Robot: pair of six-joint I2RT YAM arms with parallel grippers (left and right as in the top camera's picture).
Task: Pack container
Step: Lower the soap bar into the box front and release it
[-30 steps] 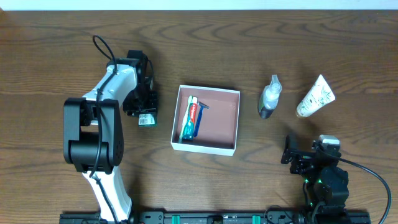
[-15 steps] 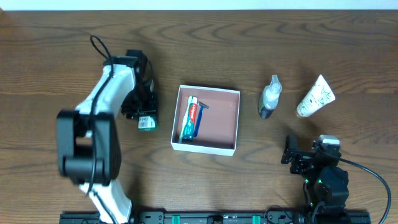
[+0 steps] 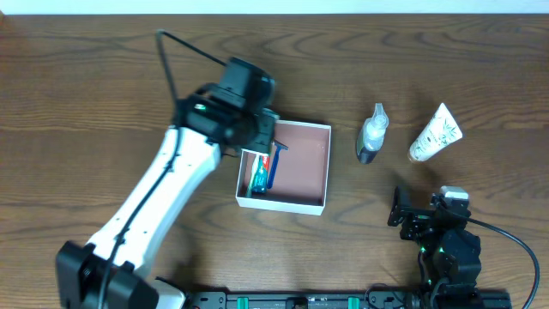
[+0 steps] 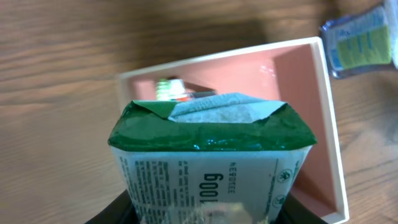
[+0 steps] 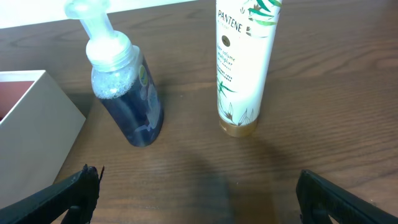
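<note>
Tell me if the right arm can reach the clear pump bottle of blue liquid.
Probably yes: the clear blue-liquid pump bottle sits ahead of the open right end effector, only bare wooden table between.

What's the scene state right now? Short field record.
container: open, mid-table
inside: toothpaste tube, by the left wall
left gripper: over the container's left edge, jaws shut on green packet
right gripper: jaws open, holding nothing, near right of table
outside: pump bottle and Pantene tube, right of the container
</note>
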